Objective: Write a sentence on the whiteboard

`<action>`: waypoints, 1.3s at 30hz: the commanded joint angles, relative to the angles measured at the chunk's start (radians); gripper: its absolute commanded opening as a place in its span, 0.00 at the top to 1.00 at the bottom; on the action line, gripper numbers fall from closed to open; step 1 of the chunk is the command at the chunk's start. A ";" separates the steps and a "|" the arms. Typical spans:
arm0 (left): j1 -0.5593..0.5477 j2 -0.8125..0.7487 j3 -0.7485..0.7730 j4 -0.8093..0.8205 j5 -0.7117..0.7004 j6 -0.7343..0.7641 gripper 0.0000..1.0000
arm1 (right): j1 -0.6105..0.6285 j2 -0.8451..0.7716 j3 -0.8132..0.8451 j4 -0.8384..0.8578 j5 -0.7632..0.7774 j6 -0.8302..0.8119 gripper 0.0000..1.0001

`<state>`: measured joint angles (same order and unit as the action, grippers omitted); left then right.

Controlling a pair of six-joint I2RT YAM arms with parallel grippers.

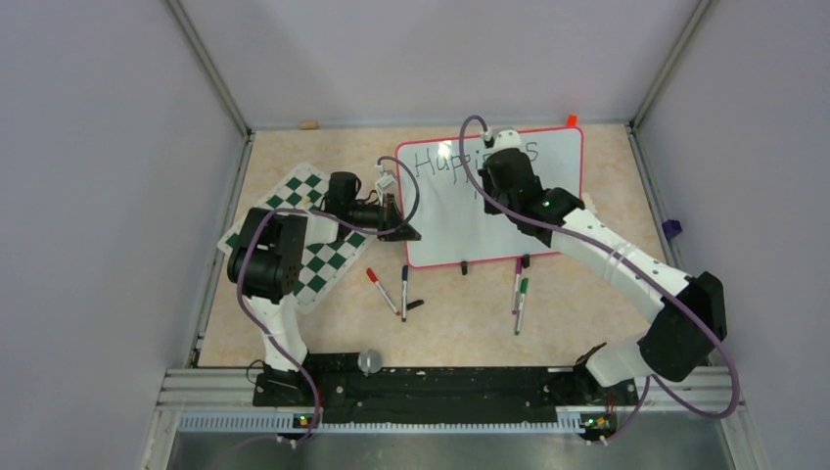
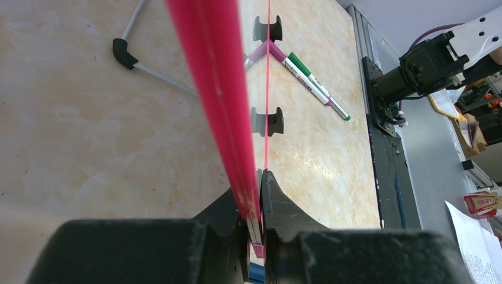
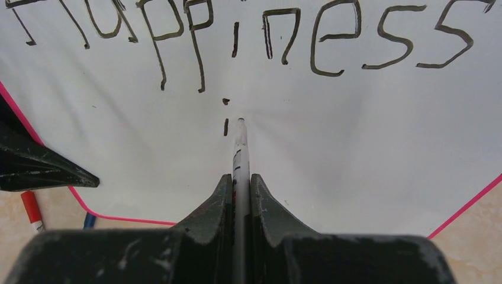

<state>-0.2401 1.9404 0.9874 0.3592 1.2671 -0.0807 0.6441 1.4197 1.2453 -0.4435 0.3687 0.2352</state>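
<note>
The whiteboard [image 1: 460,230] is tilted up off the table, red-framed, with "Happiness" written in black along its top. In the right wrist view the whiteboard [image 3: 367,148] fills the frame. My right gripper [image 3: 240,177] is shut on a marker [image 3: 240,148] whose tip rests on the board beside a short stroke and dot under the word. My left gripper [image 2: 258,177] is shut on the board's red frame [image 2: 219,89], seen edge-on, at the left side of the board [image 1: 401,225]. My right gripper's fingertips are hidden under its wrist in the top view.
A green-and-white chess mat [image 1: 313,245] lies under the left arm. Loose markers lie in front of the board: red [image 1: 382,289], blue [image 1: 404,292], purple and green [image 1: 519,294]. Two black feet [image 2: 267,121] sit on the board's near edge. Walls enclose the table.
</note>
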 commanded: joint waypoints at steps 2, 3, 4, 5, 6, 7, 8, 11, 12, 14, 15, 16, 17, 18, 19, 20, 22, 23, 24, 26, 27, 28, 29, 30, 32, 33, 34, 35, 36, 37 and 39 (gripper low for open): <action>-0.014 0.038 -0.041 -0.054 -0.011 0.059 1.00 | -0.013 0.011 0.057 0.018 0.043 -0.018 1.00; -0.014 0.037 -0.041 -0.055 -0.011 0.059 1.00 | -0.015 0.016 0.056 0.020 0.045 -0.018 1.00; -0.015 0.038 -0.040 -0.055 -0.011 0.059 1.00 | -0.015 0.020 0.054 0.023 0.045 -0.016 1.00; -0.015 0.037 -0.041 -0.055 -0.010 0.059 1.00 | -0.016 0.024 0.052 0.026 0.043 -0.017 1.00; -0.015 0.037 -0.041 -0.055 -0.010 0.059 1.00 | -0.018 0.028 0.050 0.029 0.042 -0.018 1.00; -0.015 0.037 -0.041 -0.053 -0.011 0.059 1.00 | -0.020 0.033 0.048 0.029 0.041 -0.016 1.00; -0.014 0.039 -0.041 -0.053 -0.010 0.059 1.00 | -0.021 0.036 0.047 0.030 0.043 -0.016 1.00; -0.014 0.038 -0.041 -0.054 -0.009 0.059 1.00 | -0.023 0.041 0.034 0.030 0.045 -0.015 1.00; -0.014 0.038 -0.041 -0.053 -0.009 0.059 1.00 | -0.023 0.039 0.026 0.030 0.044 -0.012 1.00; -0.015 0.037 -0.041 -0.053 -0.010 0.059 1.00 | -0.023 0.028 0.006 0.030 0.038 -0.007 1.00; -0.015 0.038 -0.041 -0.053 -0.010 0.059 1.00 | -0.023 0.022 -0.005 0.029 0.033 -0.004 1.00; -0.015 0.038 -0.041 -0.053 -0.010 0.059 1.00 | -0.023 0.016 -0.019 0.029 0.026 0.000 1.00; -0.015 0.038 -0.041 -0.053 -0.010 0.059 1.00 | -0.023 0.011 -0.032 0.030 0.019 0.006 1.00; -0.015 0.036 -0.041 -0.052 -0.009 0.058 1.00 | -0.023 0.006 -0.044 0.029 0.014 0.013 1.00; -0.015 0.037 -0.040 -0.053 -0.007 0.058 1.00 | -0.023 0.002 -0.054 0.029 0.012 0.018 1.00; -0.015 0.035 -0.042 -0.052 -0.008 0.058 1.00 | -0.024 -0.001 -0.062 0.029 0.007 0.022 1.00; -0.014 0.035 -0.043 -0.051 -0.009 0.057 1.00 | -0.023 -0.005 -0.067 0.030 0.002 0.026 1.00; -0.014 0.034 -0.043 -0.050 -0.009 0.056 1.00 | -0.023 -0.004 -0.065 0.029 -0.001 0.026 1.00; -0.014 0.036 -0.043 -0.049 -0.009 0.056 1.00 | -0.023 -0.003 -0.062 0.029 -0.001 0.027 1.00; -0.014 0.036 -0.043 -0.048 -0.009 0.055 1.00 | -0.023 0.000 -0.052 0.031 0.012 0.025 1.00; -0.014 0.036 -0.043 -0.046 -0.008 0.055 1.00 | -0.023 0.003 -0.044 0.030 0.019 0.023 1.00; -0.014 0.036 -0.044 -0.047 -0.009 0.055 1.00 | -0.024 0.006 -0.034 0.030 0.024 0.018 1.00; -0.015 0.035 -0.044 -0.048 -0.009 0.055 1.00 | -0.024 0.011 -0.024 0.030 0.026 0.015 1.00; -0.014 0.036 -0.044 -0.048 -0.008 0.055 1.00 | -0.026 0.016 -0.014 0.030 0.026 0.011 1.00; -0.014 0.036 -0.044 -0.047 -0.008 0.055 1.00 | -0.030 0.024 0.007 0.030 0.026 0.007 1.00; -0.014 0.035 -0.044 -0.047 -0.008 0.055 1.00 | -0.032 0.030 0.017 0.029 0.025 0.004 1.00; -0.014 0.036 -0.044 -0.047 -0.009 0.055 1.00 | -0.033 0.033 0.027 0.030 0.024 0.001 1.00; -0.014 0.036 -0.044 -0.047 -0.008 0.055 1.00 | -0.034 0.036 0.036 0.030 0.023 -0.002 1.00; -0.014 0.036 -0.043 -0.046 -0.008 0.055 1.00 | -0.036 0.038 0.045 0.029 0.022 -0.004 1.00; -0.015 0.036 -0.044 -0.045 -0.008 0.053 1.00 | -0.036 0.040 0.052 0.031 0.022 -0.004 1.00; -0.015 0.037 -0.044 -0.044 -0.008 0.053 1.00 | -0.046 0.041 0.064 0.029 0.013 -0.006 1.00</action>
<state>-0.2398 1.9404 0.9852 0.3656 1.2644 -0.0891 0.6270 1.4494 1.2407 -0.4564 0.3752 0.2417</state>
